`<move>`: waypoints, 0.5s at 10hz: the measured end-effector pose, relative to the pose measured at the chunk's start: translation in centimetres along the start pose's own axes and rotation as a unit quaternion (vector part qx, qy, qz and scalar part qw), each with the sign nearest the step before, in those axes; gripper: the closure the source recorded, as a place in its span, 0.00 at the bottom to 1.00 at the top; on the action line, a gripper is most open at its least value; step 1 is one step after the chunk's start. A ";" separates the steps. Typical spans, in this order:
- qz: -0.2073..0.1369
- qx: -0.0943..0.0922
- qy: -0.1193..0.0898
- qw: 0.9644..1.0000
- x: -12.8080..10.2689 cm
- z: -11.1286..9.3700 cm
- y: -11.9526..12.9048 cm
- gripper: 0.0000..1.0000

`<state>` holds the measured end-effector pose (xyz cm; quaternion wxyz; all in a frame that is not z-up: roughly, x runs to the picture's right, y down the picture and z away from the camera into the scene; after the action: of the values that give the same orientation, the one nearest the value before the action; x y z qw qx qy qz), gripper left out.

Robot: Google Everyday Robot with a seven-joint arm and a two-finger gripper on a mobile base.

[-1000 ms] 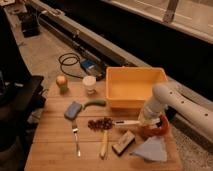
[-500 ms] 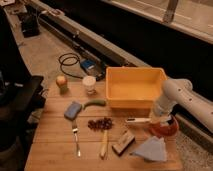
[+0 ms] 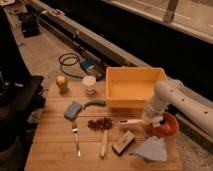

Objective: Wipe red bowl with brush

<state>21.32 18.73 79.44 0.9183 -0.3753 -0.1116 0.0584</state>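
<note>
Since a moment ago the claw (image 3: 151, 121) has barely moved from the near-left rim of the red bowl (image 3: 167, 125) on the tabletop (image 3: 50, 135), holding the brush (image 3: 131, 121) sideways, so wiping seems underway.

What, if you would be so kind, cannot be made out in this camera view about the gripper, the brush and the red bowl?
- Gripper: over the red bowl's left rim; the white arm covers most of it.
- Brush: its handle shows left of the gripper; the other end is hidden beneath it, so contact with the bowl is unclear.
- Red bowl: left part covered by the gripper.
</note>
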 end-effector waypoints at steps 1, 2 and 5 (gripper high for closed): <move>0.002 -0.002 0.001 1.000 -0.5 0.1 0.6 1.00; 0.003 -0.003 0.004 1.000 -0.7 0.1 0.9 1.00; 0.021 0.003 0.025 0.999 1.3 -1.3 1.7 1.00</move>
<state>22.87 19.25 77.54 0.9205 -0.3762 -0.0806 0.0688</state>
